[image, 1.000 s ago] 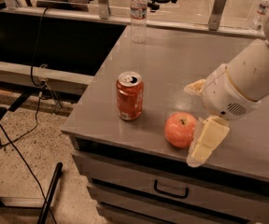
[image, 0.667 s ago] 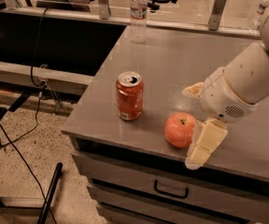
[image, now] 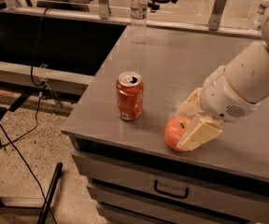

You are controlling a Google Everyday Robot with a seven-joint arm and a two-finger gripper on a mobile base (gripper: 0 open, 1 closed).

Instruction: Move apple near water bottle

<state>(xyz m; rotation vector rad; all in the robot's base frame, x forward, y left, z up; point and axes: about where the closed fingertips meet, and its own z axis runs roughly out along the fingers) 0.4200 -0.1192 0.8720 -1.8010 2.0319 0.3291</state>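
Observation:
The apple (image: 172, 130), red-orange with pale streaks, sits on the grey table (image: 181, 64) near its front edge. My gripper (image: 185, 129) comes in from the right on a white arm and is half open and closing, with its cream fingers (image: 201, 133) straddling the apple's right side. The near finger overlaps the apple's front right and the far finger lies just behind it. The water bottle (image: 138, 14), clear with a white cap and a pale label, stands upright at the table's far left edge, well away from the apple.
An orange-red soda can (image: 130, 96) stands upright left of the apple. A second, smaller-looking clear bottle (image: 261, 9) stands at the far right. Drawers (image: 172, 190) sit under the table's front edge. Cables and a bar lie on the floor at left.
The gripper has moved down and left onto the apple, and the gap between its fingers has narrowed. The apple has shifted slightly toward the front edge; the can and bottles have not moved.

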